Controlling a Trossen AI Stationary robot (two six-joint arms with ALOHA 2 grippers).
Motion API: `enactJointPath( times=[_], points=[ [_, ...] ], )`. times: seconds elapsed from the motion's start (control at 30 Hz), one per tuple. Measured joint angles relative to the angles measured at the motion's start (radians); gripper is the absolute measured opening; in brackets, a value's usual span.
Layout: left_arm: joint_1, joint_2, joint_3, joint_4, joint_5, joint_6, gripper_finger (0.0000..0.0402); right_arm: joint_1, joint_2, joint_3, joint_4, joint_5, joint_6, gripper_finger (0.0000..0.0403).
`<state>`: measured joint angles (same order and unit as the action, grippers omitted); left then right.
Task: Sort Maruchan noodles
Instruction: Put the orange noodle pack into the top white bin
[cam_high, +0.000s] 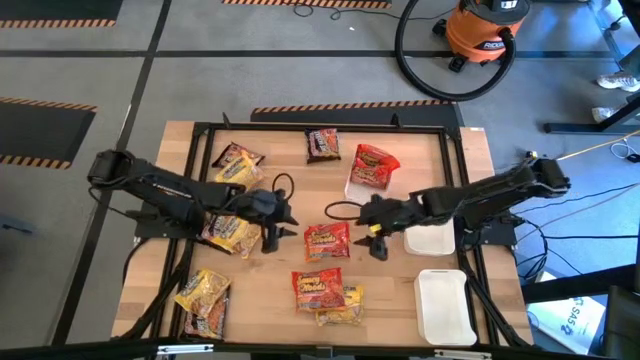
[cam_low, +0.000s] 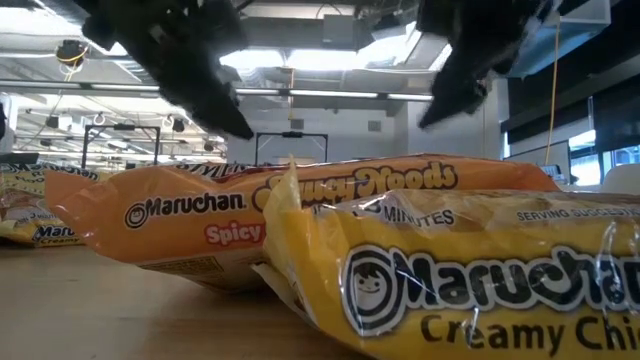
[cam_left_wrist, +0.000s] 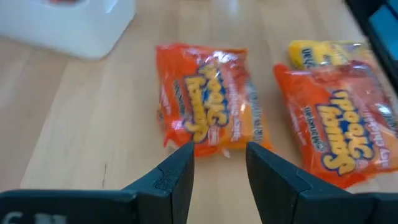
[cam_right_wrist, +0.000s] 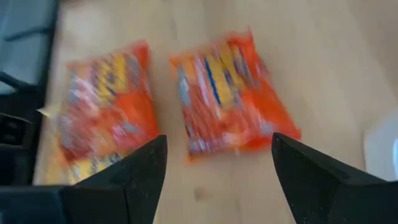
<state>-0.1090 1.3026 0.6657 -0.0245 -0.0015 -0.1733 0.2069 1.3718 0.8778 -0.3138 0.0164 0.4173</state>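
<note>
Several Maruchan noodles packets lie flat on the wooden table. An orange packet (cam_high: 326, 240) lies at the middle, between my two grippers. My left gripper (cam_high: 275, 235) hangs open just to its left; in the left wrist view the packet (cam_left_wrist: 211, 99) lies just beyond the open fingertips (cam_left_wrist: 221, 168). My right gripper (cam_high: 372, 240) hangs open just to its right, with the packet (cam_right_wrist: 230, 93) ahead between its wide-spread fingers (cam_right_wrist: 217, 174). Neither touches it. A second orange packet (cam_high: 318, 288) and a yellow one (cam_high: 340, 305) lie nearer the front edge.
Yellow packets lie at the left (cam_high: 230, 232), far left (cam_high: 237, 162) and front left (cam_high: 203, 295). A dark packet (cam_high: 322, 145) lies at the far edge. A red packet (cam_high: 375, 165) rests on a white tray. Two more white trays (cam_high: 430, 240) (cam_high: 445, 305) stand at the right.
</note>
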Motion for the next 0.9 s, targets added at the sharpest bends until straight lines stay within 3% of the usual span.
enactJointPath(
  times=[0.17,0.4,0.5,0.77,0.9],
  points=[
    [-0.025,0.029,-0.006,0.015,-0.110,-0.130,0.0144,0.049,0.115,-0.001,-0.003,0.053,0.109,0.0264],
    [-0.034,0.121,-0.009,0.010,-0.121,-0.331,0.0169,0.104,0.243,-0.002,0.018,0.129,0.244,0.0264],
    [-0.038,0.186,-0.010,0.034,-0.119,-0.344,0.0169,0.123,0.262,-0.020,0.061,0.175,0.251,0.0264],
    [-0.056,0.285,-0.008,0.149,-0.102,-0.317,0.0167,0.107,0.217,-0.199,0.334,0.176,0.285,0.0264],
    [-0.056,0.294,-0.008,0.170,-0.102,-0.317,0.0168,0.083,0.217,-0.343,0.655,0.169,0.423,0.0264]
  ],
)
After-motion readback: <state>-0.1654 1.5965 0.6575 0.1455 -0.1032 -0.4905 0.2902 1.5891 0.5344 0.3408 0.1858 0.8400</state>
